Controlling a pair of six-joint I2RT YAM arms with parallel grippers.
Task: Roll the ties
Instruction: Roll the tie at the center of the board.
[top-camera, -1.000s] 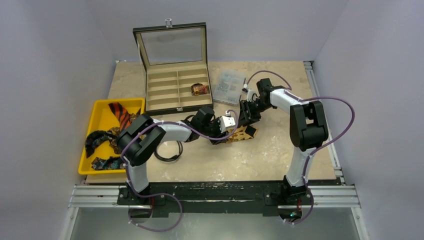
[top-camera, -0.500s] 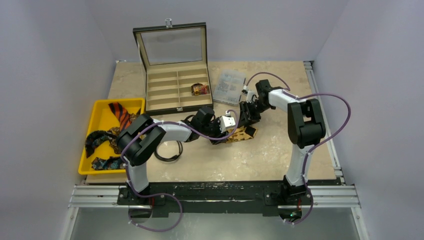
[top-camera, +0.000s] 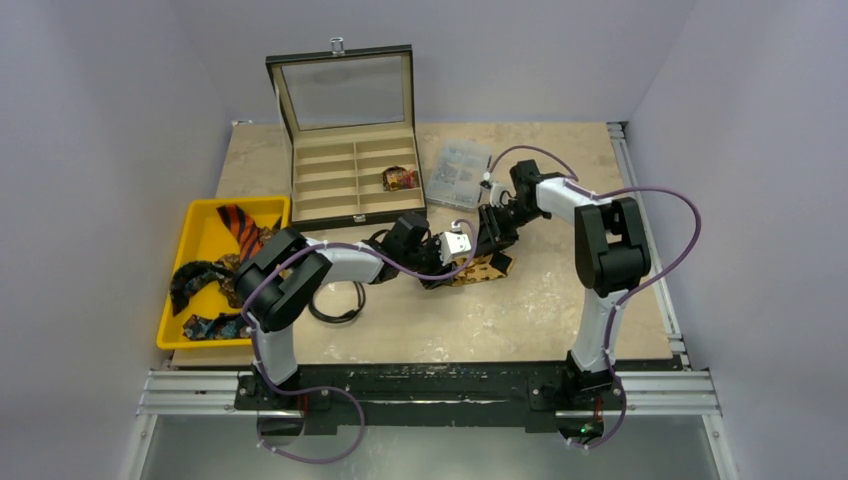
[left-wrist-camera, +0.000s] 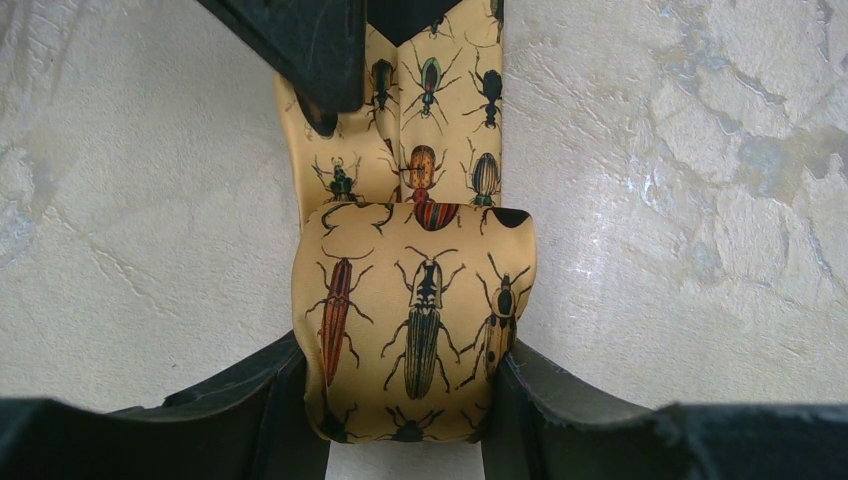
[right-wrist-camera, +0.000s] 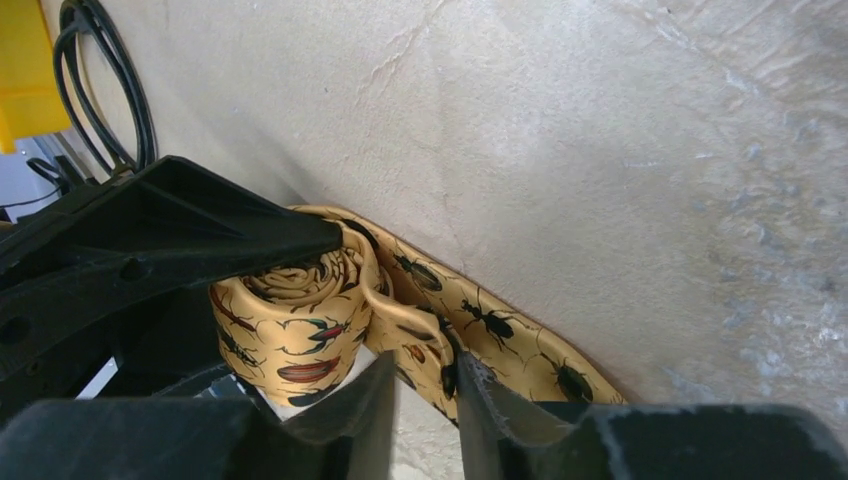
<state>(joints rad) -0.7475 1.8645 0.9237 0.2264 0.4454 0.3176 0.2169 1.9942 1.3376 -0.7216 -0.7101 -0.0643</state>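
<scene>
A tan-gold tie (top-camera: 483, 267) printed with beetles lies mid-table, partly rolled. In the left wrist view my left gripper (left-wrist-camera: 405, 400) is shut on the roll (left-wrist-camera: 415, 320), one finger on each end. The unrolled tail (left-wrist-camera: 430, 110) runs away from it. In the right wrist view my right gripper (right-wrist-camera: 428, 400) is narrowly open around the tail (right-wrist-camera: 500, 335) right beside the roll (right-wrist-camera: 290, 335). From above the two grippers, left (top-camera: 455, 250) and right (top-camera: 492, 232), meet over the tie. An orange black-striped tie (top-camera: 240, 228) and dark ties (top-camera: 195, 275) lie in the yellow tray (top-camera: 200, 215).
An open wooden compartment box (top-camera: 330, 185) stands at the back, with one rolled tie (top-camera: 400, 178) in a compartment. A clear plastic box (top-camera: 458, 170) sits right of it. A black cable loop (top-camera: 335, 300) lies beside the left arm and shows in the right wrist view (right-wrist-camera: 100, 80).
The right arm's elbow and wrist have shifted slightly left toward the roll. The left arm and the tie have barely moved.
</scene>
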